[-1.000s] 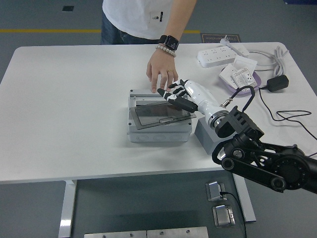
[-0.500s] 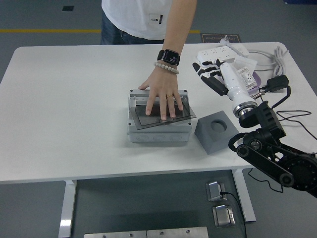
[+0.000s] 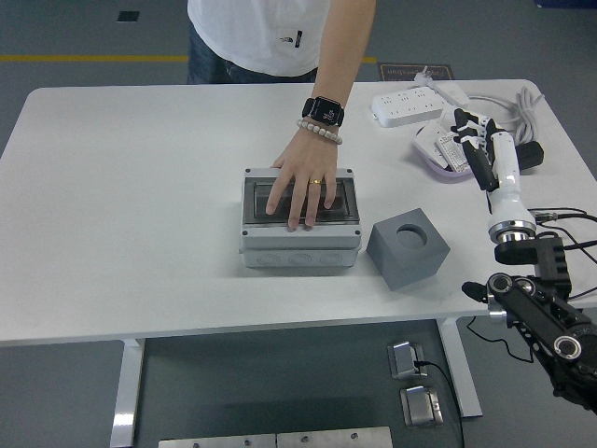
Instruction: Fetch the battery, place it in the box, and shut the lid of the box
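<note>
A person's hand [image 3: 300, 189] presses the grey plastic box [image 3: 299, 219] shut; the right hand [image 3: 476, 140], fingers relaxed and empty, could snag nearby cables.

A person's hand [image 3: 300, 189] presses flat on the box [image 3: 299, 219] lid [image 3: 298, 199].

Bright, even overhead light leaves the white rectangular surface [image 3: 140, 233] nearly glare-free, with only soft short shadows beside the sharply focused grey plastic box [image 3: 298, 247].

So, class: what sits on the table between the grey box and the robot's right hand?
In the head view, a grey cube block with a round hole sits between the box and the right hand.
</note>
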Controlling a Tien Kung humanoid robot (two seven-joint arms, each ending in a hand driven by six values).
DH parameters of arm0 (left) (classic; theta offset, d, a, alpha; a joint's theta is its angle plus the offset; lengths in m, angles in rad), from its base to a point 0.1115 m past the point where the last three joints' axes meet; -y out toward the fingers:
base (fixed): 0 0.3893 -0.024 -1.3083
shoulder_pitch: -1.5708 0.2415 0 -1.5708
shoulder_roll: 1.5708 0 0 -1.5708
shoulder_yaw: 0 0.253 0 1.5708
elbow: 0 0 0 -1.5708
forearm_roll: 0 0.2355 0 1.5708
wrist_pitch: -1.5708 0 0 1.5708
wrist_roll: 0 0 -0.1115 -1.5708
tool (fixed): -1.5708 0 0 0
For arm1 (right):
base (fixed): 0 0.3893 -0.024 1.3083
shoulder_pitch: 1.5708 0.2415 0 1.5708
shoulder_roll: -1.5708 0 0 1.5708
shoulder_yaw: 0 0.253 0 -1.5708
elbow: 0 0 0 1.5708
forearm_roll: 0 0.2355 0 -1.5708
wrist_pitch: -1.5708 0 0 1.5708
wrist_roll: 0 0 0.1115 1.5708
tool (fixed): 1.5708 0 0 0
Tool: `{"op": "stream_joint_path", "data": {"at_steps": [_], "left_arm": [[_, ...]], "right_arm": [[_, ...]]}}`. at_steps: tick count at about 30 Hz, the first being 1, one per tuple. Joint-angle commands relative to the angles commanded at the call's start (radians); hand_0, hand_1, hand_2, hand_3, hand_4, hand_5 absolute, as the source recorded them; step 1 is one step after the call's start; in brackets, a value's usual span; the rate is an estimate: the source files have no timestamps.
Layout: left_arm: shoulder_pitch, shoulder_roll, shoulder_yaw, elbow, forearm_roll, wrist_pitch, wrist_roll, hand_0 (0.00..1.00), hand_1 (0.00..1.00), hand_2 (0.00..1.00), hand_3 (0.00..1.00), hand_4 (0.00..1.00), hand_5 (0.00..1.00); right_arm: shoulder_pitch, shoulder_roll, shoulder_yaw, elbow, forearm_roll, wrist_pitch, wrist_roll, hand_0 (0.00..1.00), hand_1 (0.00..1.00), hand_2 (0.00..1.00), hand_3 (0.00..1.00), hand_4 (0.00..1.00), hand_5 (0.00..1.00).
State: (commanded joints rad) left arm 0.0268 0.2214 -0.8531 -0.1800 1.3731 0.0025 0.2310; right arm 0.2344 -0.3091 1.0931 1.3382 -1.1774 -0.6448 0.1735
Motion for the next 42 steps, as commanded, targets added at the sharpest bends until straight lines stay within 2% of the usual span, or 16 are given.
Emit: {"op": "stream_joint_path", "data": {"at_steps": [5,12,14,23,34,42], "left_arm": [[0.006,-0.002,-0.003,0.000,0.001,0.002,0.001,0.631,0.705,0.627,0.602,0.598,0.475],[0.005,-0.001,-0.001,0.000,-0.003,0.003,-0.001,0.632,0.705,0.626,0.602,0.598,0.475],[0.005,-0.002,0.000,0.000,-0.005,0.003,-0.001,0.632,0.705,0.626,0.602,0.598,0.475],[0.006,-0.005,-0.003,0.000,-0.001,0.004,-0.002,0.633,0.705,0.626,0.601,0.599,0.474],[0.000,0.000,-0.004,0.000,0.006,0.005,-0.006,0.631,0.706,0.626,0.602,0.600,0.473],[-0.022,0.019,0.013,0.000,-0.001,-0.001,-0.014,0.633,0.706,0.626,0.602,0.601,0.473]], "right_arm": [[-0.030,0.012,0.027,-0.010,0.190,0.044,0.189,0.721,0.641,0.628,0.653,0.842,0.998],[-0.028,0.026,0.033,-0.004,0.474,0.066,0.438,0.736,0.651,0.631,0.649,0.888,0.998],[-0.028,0.026,0.033,-0.004,0.519,0.069,0.471,0.736,0.651,0.631,0.649,0.888,0.998],[-0.032,0.018,0.023,-0.004,0.725,0.081,0.472,0.743,0.659,0.638,0.651,0.880,0.998],[-0.023,0.008,-0.002,-0.007,0.758,0.080,0.472,0.731,0.659,0.639,0.651,0.866,0.998],[-0.017,0.011,-0.014,-0.007,0.751,0.071,0.472,0.730,0.658,0.637,0.643,0.868,0.998]]}}
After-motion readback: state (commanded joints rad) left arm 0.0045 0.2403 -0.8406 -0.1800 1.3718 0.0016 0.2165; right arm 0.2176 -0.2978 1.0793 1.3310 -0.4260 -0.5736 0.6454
